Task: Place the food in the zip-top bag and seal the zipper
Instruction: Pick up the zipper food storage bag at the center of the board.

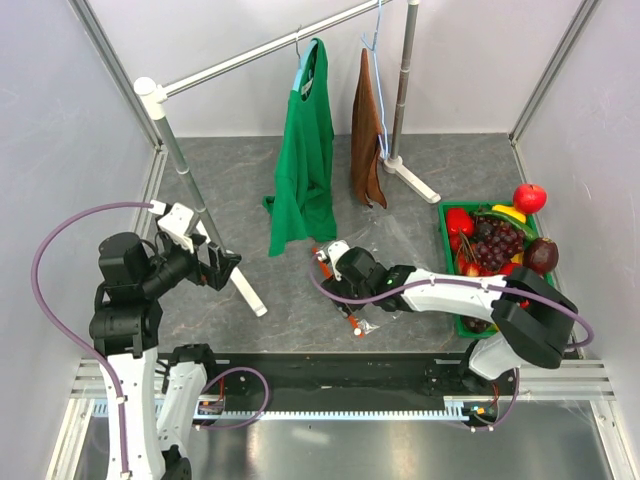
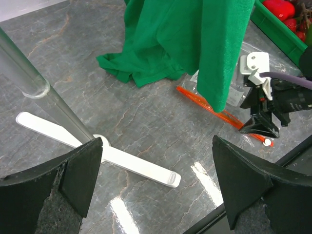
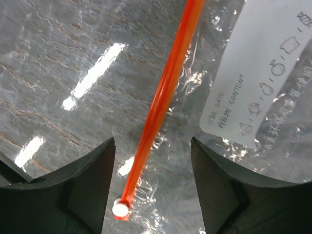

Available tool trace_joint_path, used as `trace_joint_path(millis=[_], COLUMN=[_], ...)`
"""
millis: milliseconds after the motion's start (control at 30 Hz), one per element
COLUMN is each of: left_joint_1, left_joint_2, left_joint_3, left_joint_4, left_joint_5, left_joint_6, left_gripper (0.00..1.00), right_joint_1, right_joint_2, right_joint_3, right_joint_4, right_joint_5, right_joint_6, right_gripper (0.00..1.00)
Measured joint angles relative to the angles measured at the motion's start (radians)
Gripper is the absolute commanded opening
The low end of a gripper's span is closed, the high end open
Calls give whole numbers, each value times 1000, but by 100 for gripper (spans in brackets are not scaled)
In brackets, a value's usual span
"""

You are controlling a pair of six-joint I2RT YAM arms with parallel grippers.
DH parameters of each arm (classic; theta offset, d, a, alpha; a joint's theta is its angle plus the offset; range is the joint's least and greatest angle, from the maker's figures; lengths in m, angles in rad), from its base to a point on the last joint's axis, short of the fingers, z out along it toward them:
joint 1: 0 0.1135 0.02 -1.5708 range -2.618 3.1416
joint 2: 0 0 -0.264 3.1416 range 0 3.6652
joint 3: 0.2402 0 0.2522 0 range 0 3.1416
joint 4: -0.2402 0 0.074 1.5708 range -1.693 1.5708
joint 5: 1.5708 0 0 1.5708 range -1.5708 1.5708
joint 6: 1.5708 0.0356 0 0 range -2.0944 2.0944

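The zip-top bag [image 1: 392, 240] lies flat on the table between the green shirt and the green bin. Its orange-red zipper [image 3: 165, 92] runs up the right wrist view and ends in a small white tab [image 3: 120, 208]. My right gripper [image 3: 152, 168] is open just above the bag, its jaws either side of the zipper's tab end and holding nothing. The food, including a red apple [image 1: 530, 197], grapes [image 1: 496, 240] and a maroon fruit [image 1: 541, 255], sits in and on the green bin [image 1: 447, 212]. My left gripper [image 2: 158, 180] is open and empty above the table, by the rack's foot.
A clothes rack stands at the back with a green shirt [image 1: 305, 150] and a brown cloth [image 1: 367, 140] hanging from it. Its white foot [image 2: 126, 161] and slanted pole [image 2: 39, 97] are close to the left gripper. The shirt's hem [image 2: 214, 92] hangs over part of the bag.
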Motion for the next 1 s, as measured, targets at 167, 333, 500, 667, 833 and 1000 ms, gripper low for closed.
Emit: trace_joint_path(millis=[167,333,500,667,833,1000], left_joint_1=[0,0,0,0,0,0], left_joint_2=[-17,-39,-40,-77,-126,-103], left_joint_3=[-22,-26,-26,-56,-92,-119], left_joint_4=[-1,-3,-23,-78,-127,-180], left_joint_5=[3,18,55,113,208,284], left_joint_6=[0,10,43,140,250,466], left_gripper=[100,100,100,100,100,100], right_joint_1=[6,7,8,8,7,7], right_joint_2=[50,76,77,58,-61,-267], right_joint_3=[10,27,51,74,104,127], right_joint_4=[21,0,-11,-69,-152,-212], right_joint_5=[7,39,61,79,56,39], right_joint_6=[14,29,30,10,-79,-238], right_gripper=[59,33,0,0,0,0])
